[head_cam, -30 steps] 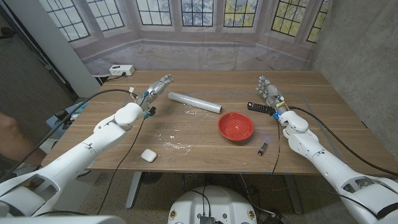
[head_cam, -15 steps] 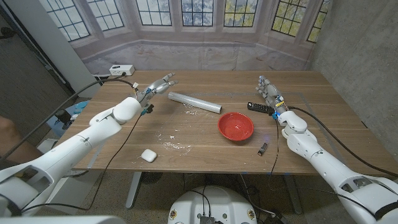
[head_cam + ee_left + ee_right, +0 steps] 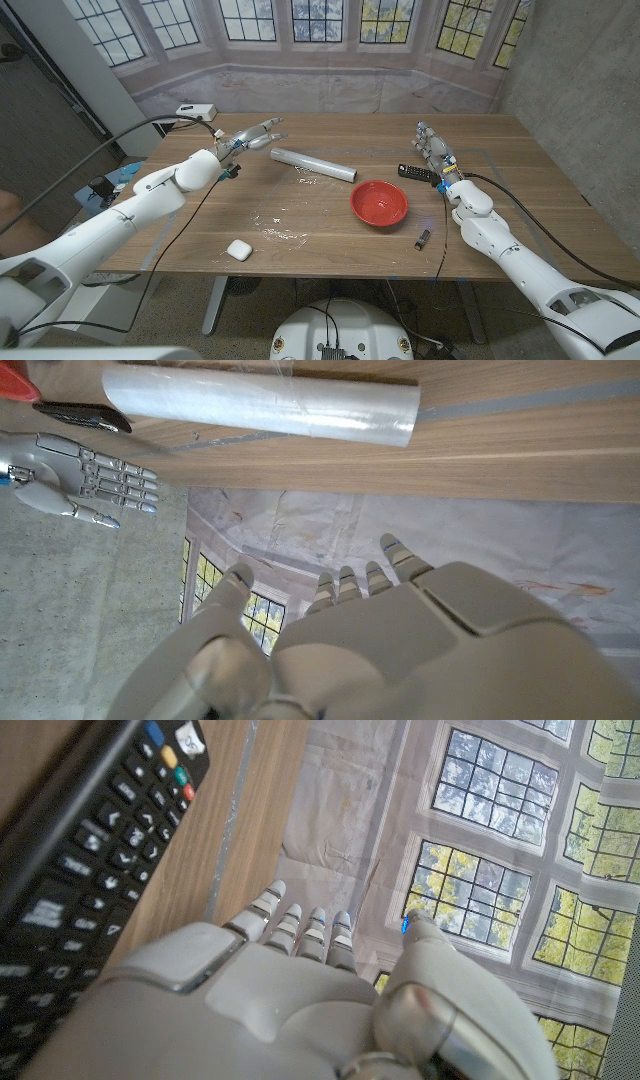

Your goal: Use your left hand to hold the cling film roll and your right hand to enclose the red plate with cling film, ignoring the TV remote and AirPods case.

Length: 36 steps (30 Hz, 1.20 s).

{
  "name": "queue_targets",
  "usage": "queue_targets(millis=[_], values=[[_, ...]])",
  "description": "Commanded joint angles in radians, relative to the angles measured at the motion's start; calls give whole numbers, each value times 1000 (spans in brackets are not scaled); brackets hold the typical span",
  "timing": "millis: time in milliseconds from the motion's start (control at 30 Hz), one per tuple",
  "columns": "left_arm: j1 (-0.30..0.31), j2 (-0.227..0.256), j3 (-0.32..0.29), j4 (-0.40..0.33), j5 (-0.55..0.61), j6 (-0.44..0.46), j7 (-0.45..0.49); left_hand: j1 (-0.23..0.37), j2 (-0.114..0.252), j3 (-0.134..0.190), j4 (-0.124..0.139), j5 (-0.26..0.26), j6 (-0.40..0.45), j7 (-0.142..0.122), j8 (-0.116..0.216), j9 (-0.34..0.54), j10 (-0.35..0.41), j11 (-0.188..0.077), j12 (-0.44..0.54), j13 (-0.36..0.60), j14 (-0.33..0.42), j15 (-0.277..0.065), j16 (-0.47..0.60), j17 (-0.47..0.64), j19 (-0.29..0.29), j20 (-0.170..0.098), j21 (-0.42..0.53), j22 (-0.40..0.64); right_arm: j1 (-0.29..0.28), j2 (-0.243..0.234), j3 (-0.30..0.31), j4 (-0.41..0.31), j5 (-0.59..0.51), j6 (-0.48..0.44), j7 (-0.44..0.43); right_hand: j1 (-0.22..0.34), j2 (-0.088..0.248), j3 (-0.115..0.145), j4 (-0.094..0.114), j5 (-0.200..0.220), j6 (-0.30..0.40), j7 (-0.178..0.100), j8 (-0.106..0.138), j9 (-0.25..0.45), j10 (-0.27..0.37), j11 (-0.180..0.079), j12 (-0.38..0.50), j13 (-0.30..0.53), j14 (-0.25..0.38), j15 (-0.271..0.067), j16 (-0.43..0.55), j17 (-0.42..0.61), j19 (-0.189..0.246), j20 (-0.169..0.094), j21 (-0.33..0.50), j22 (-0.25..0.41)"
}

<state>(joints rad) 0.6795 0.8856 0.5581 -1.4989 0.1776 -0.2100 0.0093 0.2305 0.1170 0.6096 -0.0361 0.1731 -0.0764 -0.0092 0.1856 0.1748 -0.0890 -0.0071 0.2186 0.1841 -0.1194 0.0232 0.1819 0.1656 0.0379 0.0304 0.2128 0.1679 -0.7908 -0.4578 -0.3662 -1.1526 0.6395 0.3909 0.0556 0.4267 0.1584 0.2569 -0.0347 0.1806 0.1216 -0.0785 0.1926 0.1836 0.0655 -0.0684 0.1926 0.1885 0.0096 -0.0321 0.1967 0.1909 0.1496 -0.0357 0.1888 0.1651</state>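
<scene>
In the head view, the cling film roll is seen lying on the wooden tabletop a little above and left of the frame's centre, its long axis slanting from upper left down to lower right. The left hand is held in the upper left of the frame, just beside the roll's upper-left end but apart from it; its fingers are spread and extended toward the roll, and nothing is held in them. In the left wrist view the roll is shown whole on the wood, with the left hand's fingers pointing toward it and no contact made.

The red plate is placed right of centre, below and to the right of the roll's lower end and apart from it. The right hand is raised in the upper right of the frame, fingers straight and loosely apart, empty, close beside the TV remote. In the right wrist view the remote is seen next to the right hand's fingers; whether they touch cannot be told.

The AirPods case is seen at the lower left of the tabletop, well apart from the plate. A small dark object lies below and right of the plate. A crumpled patch of clear film lies between the case and the plate.
</scene>
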Motion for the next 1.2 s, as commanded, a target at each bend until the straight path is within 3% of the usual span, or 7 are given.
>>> queue_targets(millis=[33,333,500,700,867,933,1200], values=[[-13,59,-1,-41,96,-8,-46,5,-16,-1,-13,-1,0,-6,3,1,-1,-16,2,2,8,-3,2,1,6,0,1,3,-29,-17,12,-36,1,-1,-18,11,-1,3,-8,-1,11,-2,6,3,11,-4,5,2,8,-63,8,2,8,-44,5,5],[-31,86,-2,-62,176,-3,-67,80,-39,6,-95,4,16,-38,10,1,10,-37,-2,2,37,-17,3,2,21,1,-11,1,-43,-21,14,-52,3,-6,-28,11,-1,3,-10,-2,12,-1,6,3,12,-4,5,2,9,-64,9,3,9,-43,5,5],[-56,90,5,-53,224,-7,-75,162,-42,22,-144,7,43,-61,20,1,30,-58,0,3,75,-21,8,3,36,4,-17,0,-50,-20,14,-59,3,-8,-36,10,-1,3,-11,-2,12,-1,5,3,12,-4,5,2,9,-65,9,3,10,-40,6,5],[-90,79,16,-32,264,-10,-89,214,-52,27,-153,9,62,-80,24,1,54,-69,5,4,101,-31,9,4,39,19,-21,1,-53,-19,17,-61,4,-10,-45,10,0,4,-13,-2,13,-2,5,3,13,-5,5,2,10,-64,10,3,11,-39,6,5],[-116,61,21,3,265,-8,-94,317,-80,29,-152,9,112,-88,33,2,114,-70,18,7,185,-35,19,6,57,24,-21,2,-53,-24,18,-64,1,-16,-48,15,-2,6,-18,-2,14,-3,5,3,14,-5,5,2,11,-64,9,1,14,-36,7,5],[-130,58,32,14,285,-14,-95,350,-94,24,-152,9,136,-94,37,2,140,-78,23,7,208,-60,19,6,63,24,-20,2,-52,-26,18,-65,-1,-19,-51,20,-6,7,-24,-1,14,-3,5,3,15,-6,5,2,13,-63,9,0,14,-36,6,5],[-189,32,72,71,343,-48,-98,495,-172,-9,-148,27,253,-126,53,4,264,-119,47,12,327,-81,30,8,83,42,-20,3,-43,-24,19,-57,-5,-17,-57,37,-15,13,-44,-1,13,-3,3,3,13,-7,3,2,15,-66,7,-3,17,-32,6,5]])
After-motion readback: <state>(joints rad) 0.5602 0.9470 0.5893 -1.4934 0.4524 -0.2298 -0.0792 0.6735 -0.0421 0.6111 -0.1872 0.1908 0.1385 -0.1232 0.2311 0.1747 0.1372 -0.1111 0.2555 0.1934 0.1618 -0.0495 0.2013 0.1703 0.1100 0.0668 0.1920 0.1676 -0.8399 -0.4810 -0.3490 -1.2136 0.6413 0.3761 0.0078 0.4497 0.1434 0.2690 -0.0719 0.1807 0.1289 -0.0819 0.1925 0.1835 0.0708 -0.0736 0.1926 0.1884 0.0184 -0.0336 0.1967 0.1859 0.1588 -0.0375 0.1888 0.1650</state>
